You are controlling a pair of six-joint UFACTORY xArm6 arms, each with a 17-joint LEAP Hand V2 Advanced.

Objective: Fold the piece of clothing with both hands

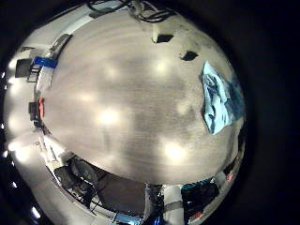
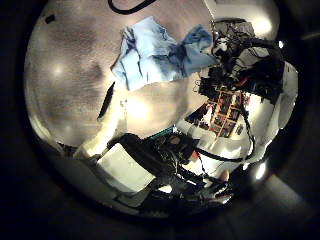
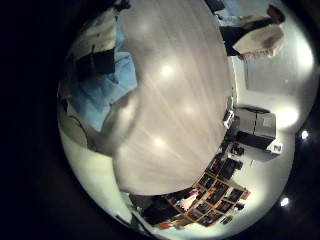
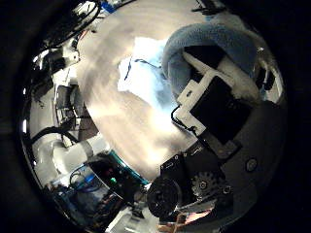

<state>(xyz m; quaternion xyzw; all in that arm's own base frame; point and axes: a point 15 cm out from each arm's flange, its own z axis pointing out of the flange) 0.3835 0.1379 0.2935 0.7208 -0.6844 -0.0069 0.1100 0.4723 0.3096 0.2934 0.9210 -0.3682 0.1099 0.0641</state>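
The garment [image 2: 160, 55] lies crumpled on the wooden table [image 1: 122, 103]. In the left thumb side view one end of it rises to my right hand [image 2: 240, 78], whose fingers curl at that end. From the left little finger side the garment [image 1: 223, 98] shows as a small heap near the table's edge. My right hand [image 4: 219, 92] is close over the cloth. A band of the garment [image 4: 219, 34] wraps over its curled fingers, and the rest [image 4: 146, 68] trails down onto the table. The right little finger side view shows the cloth [image 3: 100, 90] beside a dark finger [image 3: 95, 62].
The table [image 3: 170, 100] is wide and round-edged, with bare wood stretching away from the garment. The dark tip of a finger of my left hand is near the cloth. Shelves and equipment [image 3: 215, 185] stand beyond the table's edge.
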